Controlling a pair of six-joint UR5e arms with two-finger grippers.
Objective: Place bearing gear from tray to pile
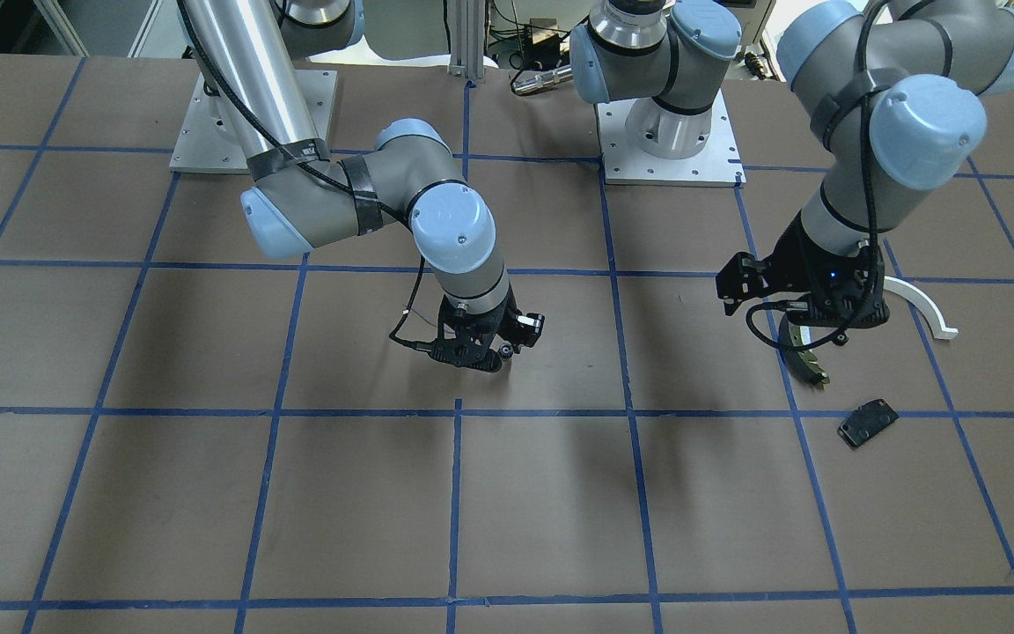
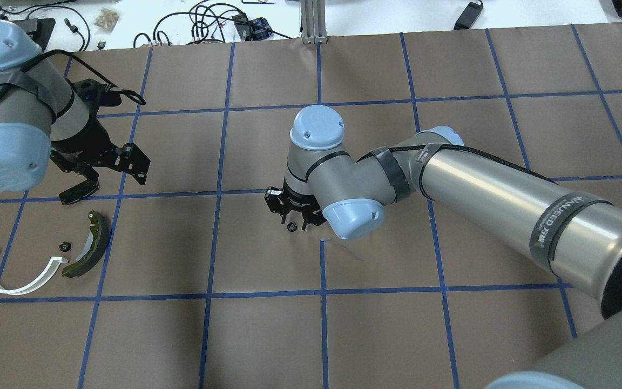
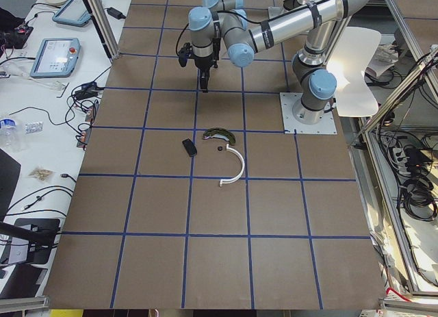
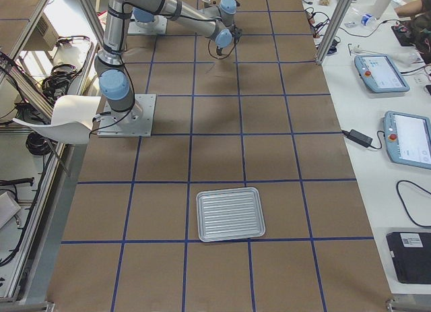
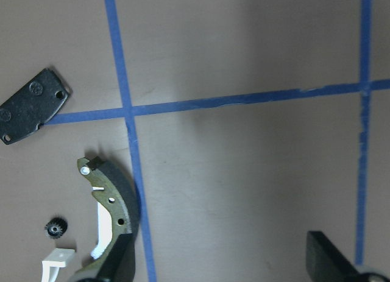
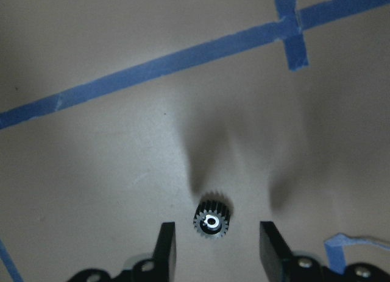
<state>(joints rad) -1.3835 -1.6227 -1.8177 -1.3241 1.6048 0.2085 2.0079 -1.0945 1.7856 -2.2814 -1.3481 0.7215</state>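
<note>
A small black bearing gear lies on the brown table between the fingers of my right gripper, which is open and does not touch it. This is near the table's middle. The pile is at the left: an olive brake shoe, a white half-ring arc, a black plate and a second small gear. My left gripper hovers over the pile, open and empty; both fingers show in its wrist view. The silver tray stands empty far to the right.
Blue tape lines grid the brown table paper. The right arm's long silver link reaches across the table's right half. Both arm base plates stand at the robot's edge.
</note>
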